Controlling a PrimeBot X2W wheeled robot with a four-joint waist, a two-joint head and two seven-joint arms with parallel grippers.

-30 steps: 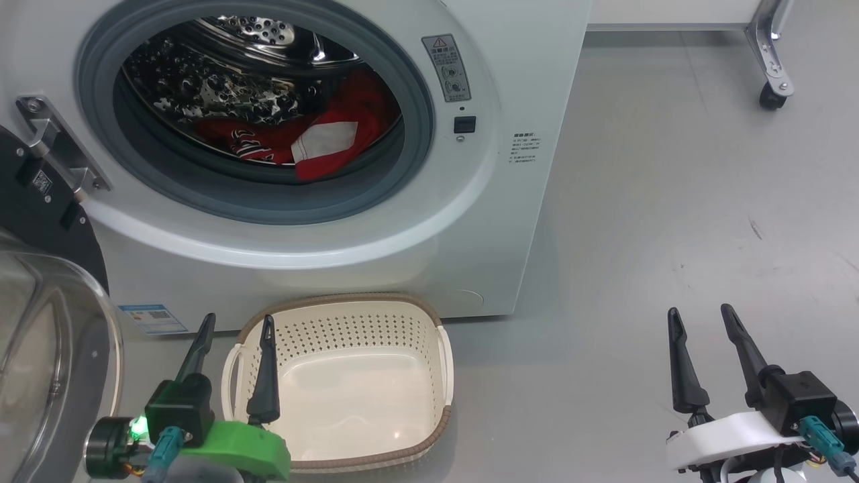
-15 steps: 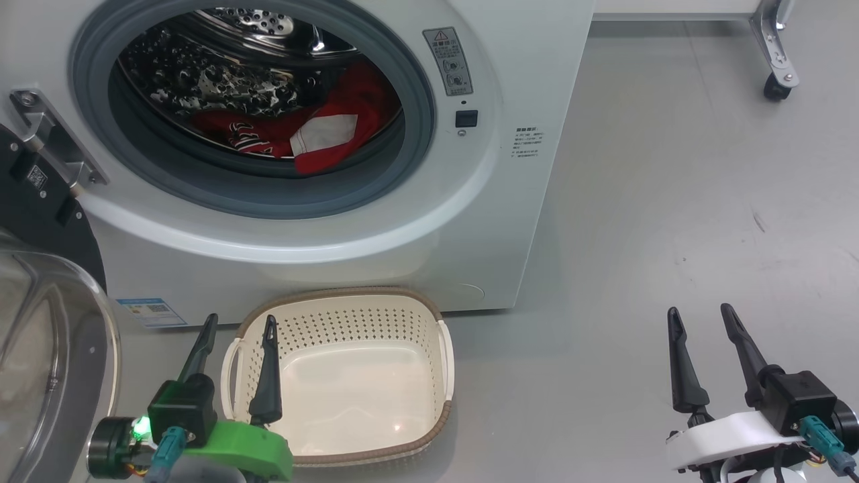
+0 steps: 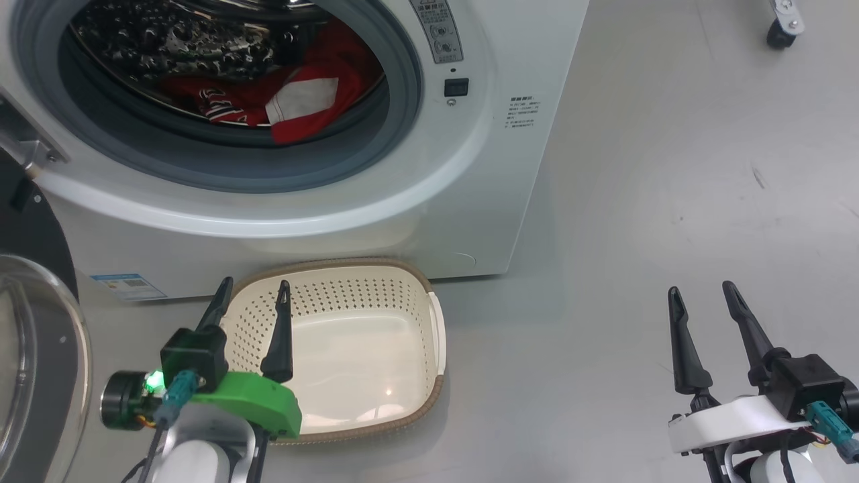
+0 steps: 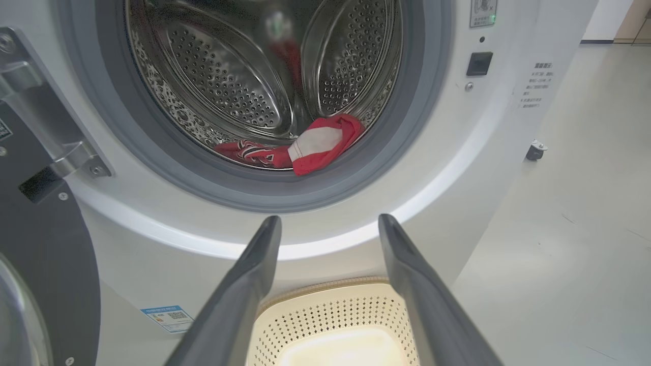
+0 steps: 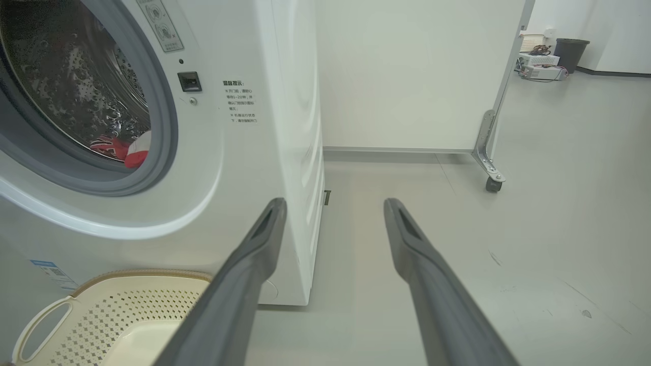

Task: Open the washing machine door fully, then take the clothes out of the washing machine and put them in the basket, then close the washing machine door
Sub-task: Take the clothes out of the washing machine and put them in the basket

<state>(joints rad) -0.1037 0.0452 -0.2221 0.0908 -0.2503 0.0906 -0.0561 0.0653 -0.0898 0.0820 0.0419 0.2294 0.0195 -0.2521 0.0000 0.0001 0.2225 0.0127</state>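
Head view: left gripper (image 3: 255, 282) sits low at near left w/ a green wrist block. Its fingers point fwd toward the washing machine (image 3: 470, 201), and the jaws are wide apart w/ nothing btwn them. The tips hang over the near-left part of the basket (image 3: 362, 295), one finger by the left rim and the other over the inside. Can't tell if either touches it.

Right gripper (image 3: 700, 288) is low at near right w/ a white wrist block. Fingers also point fwd, and the jaws are spread and hold nothing. It is over the grey floor (image 3: 637, 168), well right of machine & basket.

The clothes (image 3: 295, 100) are a red bundle w/ a white patch, lying at the bottom of the drum (image 4: 229, 86) toward the opening's right side, behind the grey rubber ring. They are well apart from both grippers. In the left wrist view they lie far beyond the left fingers, approx in line w/ the gap btwn them. In the right wrist view they are off to the left, seen through the opening.

The washing machine door (image 3: 27, 335) stands swung open at far left, w/ black rim & clear glass bowl at the frame edge and its hinge bracket (image 4: 61, 137) on the machine front. The basket is on the floor just in front of the machine, below the opening, its cream bottom showing.
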